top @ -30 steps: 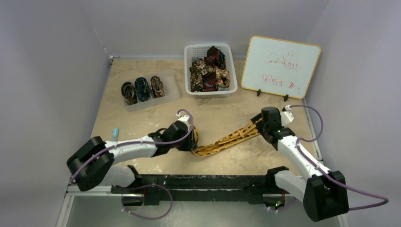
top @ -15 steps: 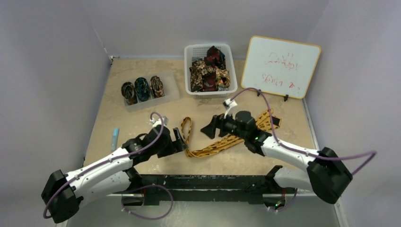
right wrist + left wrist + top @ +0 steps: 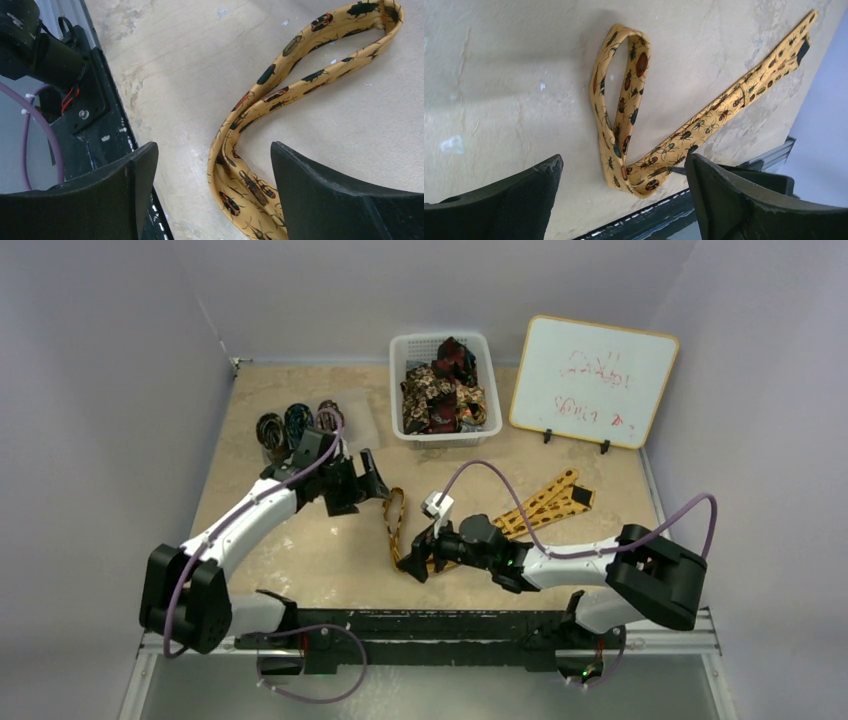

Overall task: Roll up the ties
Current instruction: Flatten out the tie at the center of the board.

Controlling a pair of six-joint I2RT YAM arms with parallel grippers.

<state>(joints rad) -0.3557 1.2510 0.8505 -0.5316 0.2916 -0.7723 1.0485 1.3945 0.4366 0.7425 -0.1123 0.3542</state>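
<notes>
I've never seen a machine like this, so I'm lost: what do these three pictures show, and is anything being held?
Two robot arms are bolted at the near edge of a table, each ending in a two-finger gripper. The wide picture looks down from above; the other two come from cameras on the wrists. On the table lies a yellow tie printed with insects, one end looped. Behind it stand a white basket of loose ties, a clear tray holding three rolled ties, and a whiteboard. The left gripper and right gripper are both open near the loop; nothing is held.
</notes>
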